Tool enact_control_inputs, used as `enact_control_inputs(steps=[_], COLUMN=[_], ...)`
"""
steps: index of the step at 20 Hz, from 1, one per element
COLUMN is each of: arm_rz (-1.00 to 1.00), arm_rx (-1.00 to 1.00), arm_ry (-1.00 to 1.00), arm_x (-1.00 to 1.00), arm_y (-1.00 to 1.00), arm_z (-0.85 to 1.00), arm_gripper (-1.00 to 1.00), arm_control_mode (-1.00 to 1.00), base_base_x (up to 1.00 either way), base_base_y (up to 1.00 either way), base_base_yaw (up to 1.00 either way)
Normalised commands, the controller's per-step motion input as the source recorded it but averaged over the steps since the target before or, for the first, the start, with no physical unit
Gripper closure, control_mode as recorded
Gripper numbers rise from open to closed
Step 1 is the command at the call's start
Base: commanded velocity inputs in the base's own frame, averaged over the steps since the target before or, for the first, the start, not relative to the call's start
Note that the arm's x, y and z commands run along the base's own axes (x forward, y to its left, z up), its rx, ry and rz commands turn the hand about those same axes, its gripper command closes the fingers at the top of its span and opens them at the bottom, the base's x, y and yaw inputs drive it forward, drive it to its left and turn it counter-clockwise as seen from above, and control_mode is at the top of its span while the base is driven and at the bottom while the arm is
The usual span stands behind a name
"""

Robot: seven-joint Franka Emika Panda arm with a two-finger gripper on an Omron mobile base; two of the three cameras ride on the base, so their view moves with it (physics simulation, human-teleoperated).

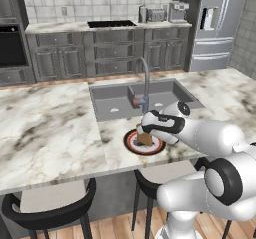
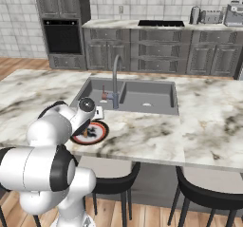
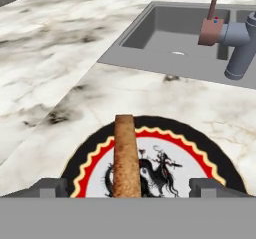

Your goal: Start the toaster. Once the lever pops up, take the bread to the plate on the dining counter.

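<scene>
The plate [image 3: 87, 155], with its dark rim, red ring and white centre, lies on the dining counter [image 1: 50, 128] just in front of the sink. The bread [image 3: 124, 153] stands on edge on the plate, a tan-brown slice seen end-on. My gripper [image 3: 129, 187] hangs low over the plate, open. Its fingertips [image 3: 50, 186] are wide apart on either side of the slice and clear of it. From the left base view the bread [image 1: 145, 139] sits on the plate [image 1: 129, 143] under my hand [image 1: 142, 132]. The toaster [image 1: 156, 15] is on the far back counter.
The grey sink [image 1: 115, 103] and its curved faucet [image 1: 145, 78] lie right behind the plate. Two dark stools [image 1: 55, 203] stand under the counter's near edge. A silver coffee machine [image 1: 177, 11] is beside the toaster, and a fridge [image 1: 215, 23] at the far right.
</scene>
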Motion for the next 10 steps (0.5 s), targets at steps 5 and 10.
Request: enact_control_inputs(steps=[5, 10], arm_rz=[0.00, 0.00], arm_rx=[0.00, 0.00], arm_ry=[0.00, 0.00], arm_x=[0.00, 0.00], arm_y=[-0.02, -0.09], arm_z=[0.11, 0.32], arm_gripper=[-1.00, -1.00], arm_control_mode=[-1.00, -1.00], base_base_x=[0.00, 0.00], base_base_y=[0.00, 0.00], base_base_yaw=[0.00, 0.00])
